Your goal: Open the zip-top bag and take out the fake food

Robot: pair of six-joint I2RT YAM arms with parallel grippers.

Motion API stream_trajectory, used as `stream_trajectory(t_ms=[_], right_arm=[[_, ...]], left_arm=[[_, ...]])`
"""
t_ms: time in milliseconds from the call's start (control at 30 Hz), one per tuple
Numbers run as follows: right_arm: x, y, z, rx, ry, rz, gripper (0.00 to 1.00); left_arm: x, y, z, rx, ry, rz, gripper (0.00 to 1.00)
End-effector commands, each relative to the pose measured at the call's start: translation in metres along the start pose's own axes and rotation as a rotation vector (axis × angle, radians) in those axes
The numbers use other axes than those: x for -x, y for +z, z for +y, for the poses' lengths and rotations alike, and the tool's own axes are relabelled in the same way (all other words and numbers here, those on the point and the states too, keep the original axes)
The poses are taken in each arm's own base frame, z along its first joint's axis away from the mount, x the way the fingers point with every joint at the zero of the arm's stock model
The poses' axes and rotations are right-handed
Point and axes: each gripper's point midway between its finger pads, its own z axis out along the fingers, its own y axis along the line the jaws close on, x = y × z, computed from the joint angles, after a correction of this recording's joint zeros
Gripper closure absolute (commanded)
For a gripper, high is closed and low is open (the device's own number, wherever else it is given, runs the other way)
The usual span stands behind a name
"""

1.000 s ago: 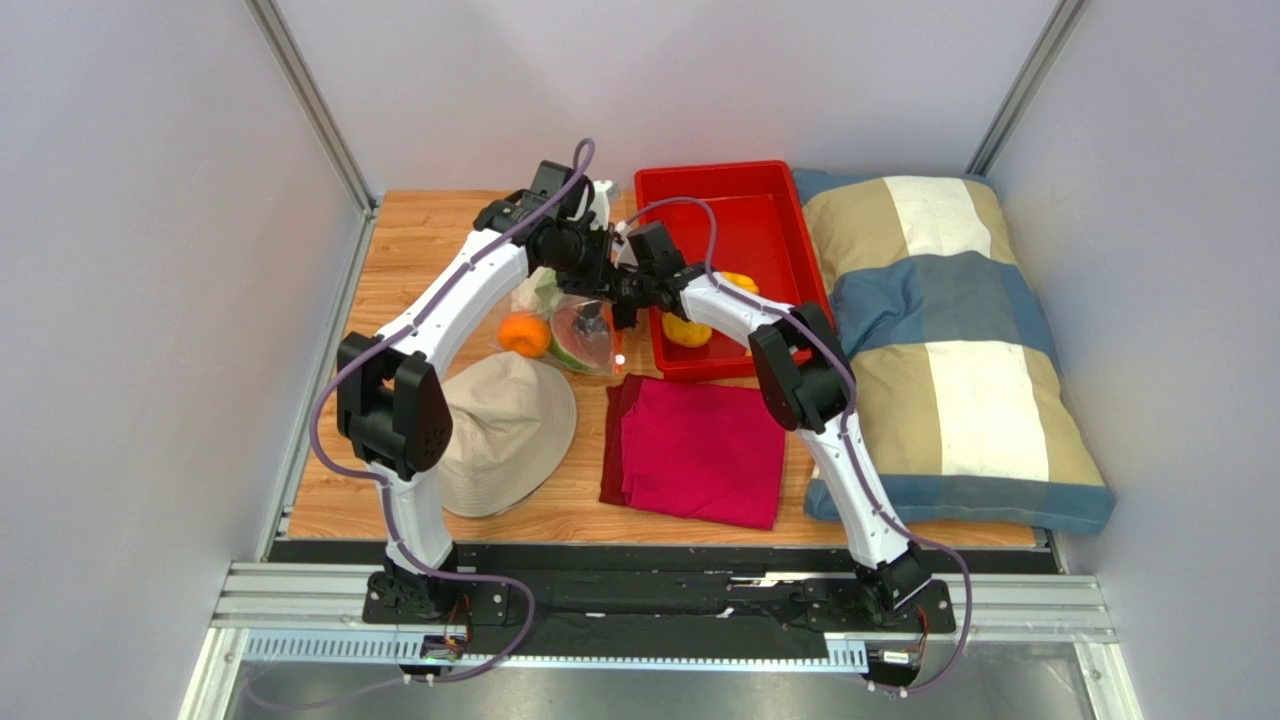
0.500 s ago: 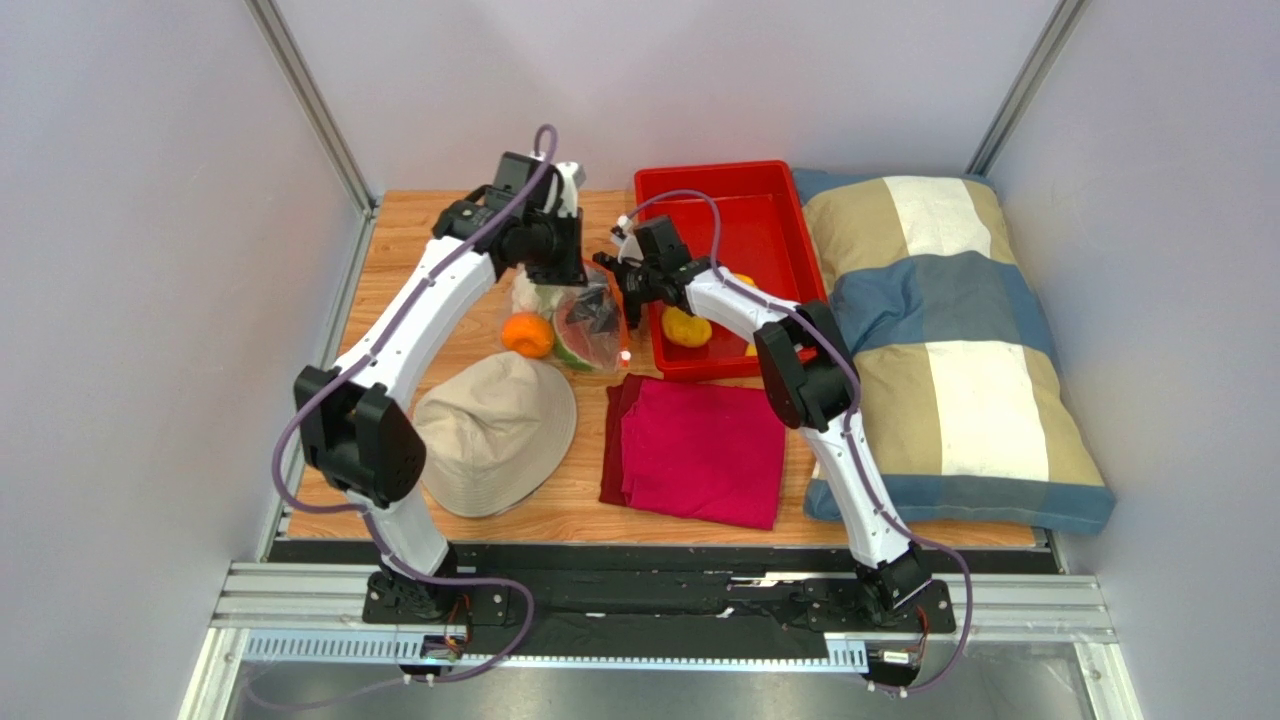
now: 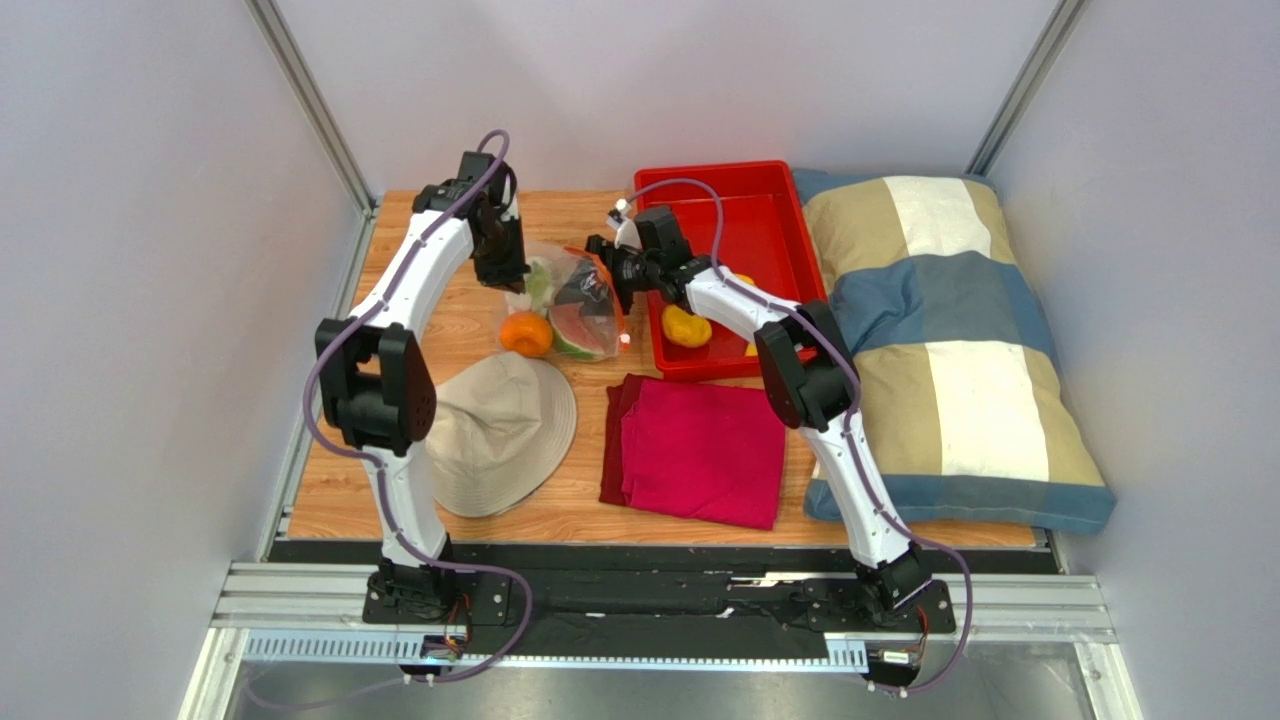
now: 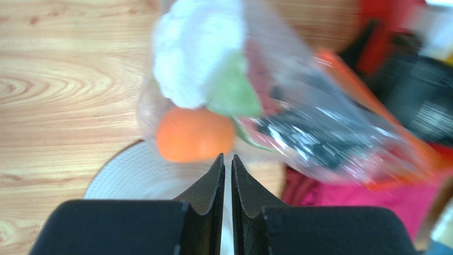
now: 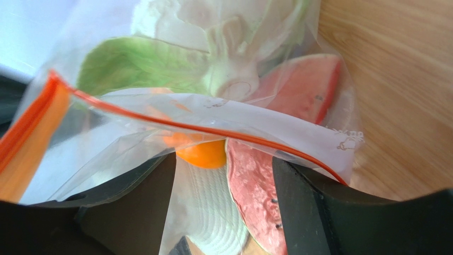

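Note:
The zip-top bag (image 3: 583,293) lies on the wood between my grippers, its orange-red zip strip (image 5: 212,127) towards the tray. Through the film show the white cauliflower (image 4: 194,53) and the watermelon slice (image 5: 298,85). An orange (image 3: 525,333) sits at the bag's near-left edge; whether it is inside I cannot tell. My left gripper (image 4: 227,158) hovers left of the bag, all but shut with only a thin slit and nothing in it. My right gripper (image 5: 223,212) stands wide open at the bag's mouth, with loose film draped over its fingers (image 5: 319,212).
The red tray (image 3: 714,170) behind my right arm holds a yellow fruit (image 3: 685,327). A beige hat (image 3: 496,435) and a folded red cloth (image 3: 699,450) lie nearer the bases. A striped pillow (image 3: 947,345) fills the right side.
My left arm has drawn back to the left, off the bag. My right gripper has opened wide and risen a little, and the bag has settled flatter on the wood.

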Motion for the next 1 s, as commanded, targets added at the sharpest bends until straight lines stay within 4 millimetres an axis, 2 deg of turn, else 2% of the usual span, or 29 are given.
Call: stream_trajectory(t_ms=[0,100,167,200,267,300,333,400,433,467,500,533,567,667,733,867,967], right_arm=[[0.023,0.002,0.027,0.083,-0.027,-0.071,0.29],[0.031,0.003,0.029,0.098,-0.039,-0.096,0.28],[0.035,0.004,0.032,0.116,-0.041,-0.109,0.27],[0.036,0.004,0.031,0.12,-0.036,-0.111,0.26],[0.038,0.005,0.031,0.124,-0.042,-0.121,0.25],[0.037,0.006,0.03,0.129,-0.04,-0.12,0.24],[0.04,0.006,0.032,0.14,-0.04,-0.134,0.22],[0.044,0.008,0.03,0.147,-0.03,-0.148,0.19],[0.044,0.009,0.032,0.154,-0.024,-0.146,0.19],[0.045,0.011,0.031,0.156,-0.019,-0.145,0.19],[0.045,0.012,0.031,0.158,-0.019,-0.147,0.19],[0.046,0.013,0.029,0.155,-0.016,-0.148,0.18],[0.047,0.014,0.028,0.153,-0.016,-0.152,0.16],[0.051,0.017,0.026,0.146,-0.016,-0.161,0.13],[0.051,0.02,0.023,0.14,-0.01,-0.158,0.13],[0.055,0.026,0.02,0.142,-0.008,-0.17,0.13],[0.054,0.032,0.02,0.138,-0.005,-0.169,0.13]], left_arm=[[0.022,0.006,0.014,0.058,-0.033,-0.031,0.88],[0.034,0.012,0.026,0.099,-0.051,-0.061,0.88],[0.044,0.008,0.035,0.118,-0.077,-0.1,0.88],[0.057,-0.001,0.032,0.098,-0.086,-0.161,0.89],[0.062,-0.006,0.033,0.069,-0.081,-0.209,0.91],[0.078,-0.02,0.03,0.057,-0.081,-0.293,0.91],[0.081,-0.022,0.033,0.062,-0.089,-0.316,0.9],[0.083,-0.009,0.039,0.041,-0.12,-0.317,0.88],[0.09,-0.008,0.041,0.026,-0.13,-0.318,0.89],[0.084,0.015,0.044,0.024,-0.144,-0.258,0.9],[0.079,0.022,0.045,0.03,-0.148,-0.216,0.92],[0.086,0.025,0.043,0.017,-0.15,-0.22,0.93],[0.08,0.042,0.04,-0.009,-0.163,-0.176,0.93],[0.076,0.063,0.042,-0.003,-0.193,-0.143,0.94],[0.072,0.072,0.044,0.002,-0.201,-0.123,0.94],[0.059,0.089,0.018,-0.156,-0.205,-0.03,0.94],[0.048,0.085,0.0,-0.245,-0.247,0.026,0.96]])
